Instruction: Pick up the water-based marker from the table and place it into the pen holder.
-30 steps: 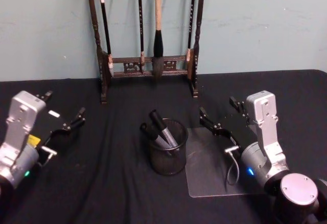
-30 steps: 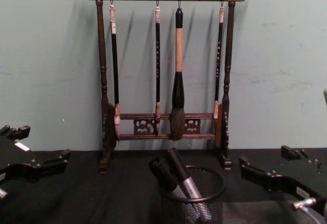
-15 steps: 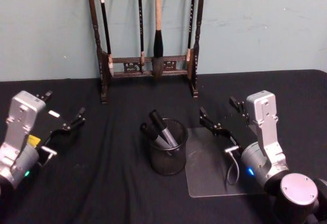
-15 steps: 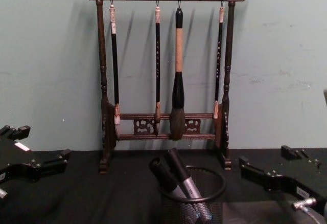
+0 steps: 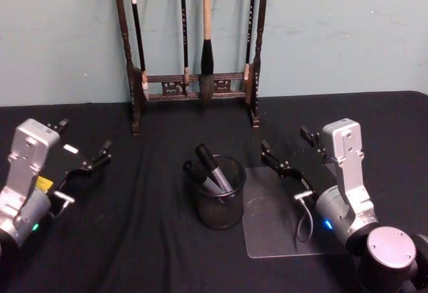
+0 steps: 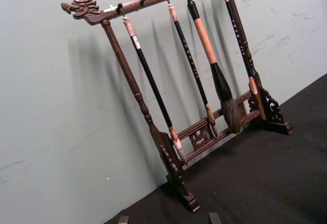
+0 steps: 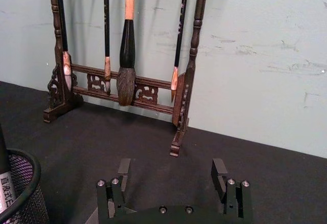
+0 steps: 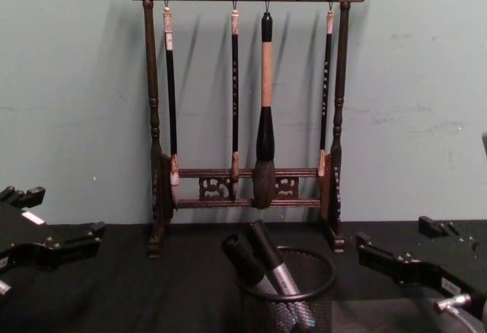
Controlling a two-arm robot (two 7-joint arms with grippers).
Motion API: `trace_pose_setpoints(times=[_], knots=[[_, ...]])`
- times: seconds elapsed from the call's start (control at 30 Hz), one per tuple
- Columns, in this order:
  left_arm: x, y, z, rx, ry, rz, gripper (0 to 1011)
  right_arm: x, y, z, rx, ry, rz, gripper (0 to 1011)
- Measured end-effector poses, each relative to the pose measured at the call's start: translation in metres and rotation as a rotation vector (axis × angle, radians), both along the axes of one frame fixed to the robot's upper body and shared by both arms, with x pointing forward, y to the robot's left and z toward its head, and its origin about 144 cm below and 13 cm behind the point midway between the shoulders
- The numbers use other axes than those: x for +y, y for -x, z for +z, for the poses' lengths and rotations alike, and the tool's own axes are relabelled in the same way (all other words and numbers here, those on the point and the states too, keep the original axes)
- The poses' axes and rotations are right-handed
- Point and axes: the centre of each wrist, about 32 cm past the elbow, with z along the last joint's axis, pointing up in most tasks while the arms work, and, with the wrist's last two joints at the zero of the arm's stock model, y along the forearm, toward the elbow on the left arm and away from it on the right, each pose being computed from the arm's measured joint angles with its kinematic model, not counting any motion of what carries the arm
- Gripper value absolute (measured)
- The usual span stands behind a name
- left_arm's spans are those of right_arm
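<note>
Pen holder (image 5: 220,201): black wire-mesh cup standing upright at the middle of the table (image 5: 147,239); serves as landmark for all entries below.
Markers (image 5: 212,170): two dark-capped, grey-barrelled markers stand inside the pen holder, leaning toward the robot's left, caps above the rim.
Clear sheet (image 5: 275,223): transparent rectangular mat lying flat just to the right of the pen holder, its near-left edge close to the cup's base.
Brush rack (image 5: 194,72): tall dark wooden frame behind the pen holder, against the wall; four brushes hang from its top bar.
Left gripper (image 5: 84,151): well to the left of the pen holder, above the cloth, fingers spread apart and holding nothing.
Right gripper (image 5: 292,151): to the right of the pen holder, over the clear sheet's far edge, fingers apart and empty.
</note>
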Motion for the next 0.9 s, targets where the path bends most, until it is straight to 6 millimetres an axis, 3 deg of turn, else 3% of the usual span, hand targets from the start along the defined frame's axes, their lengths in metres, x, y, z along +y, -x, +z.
trace_pose_setpoints(times=[0.9], knots=[[0.0000,0.0000,0.0000,0.000,0.000,0.000,1009,0.0000,0.0000,0.0000,0.000,0.000,0.000,1002]])
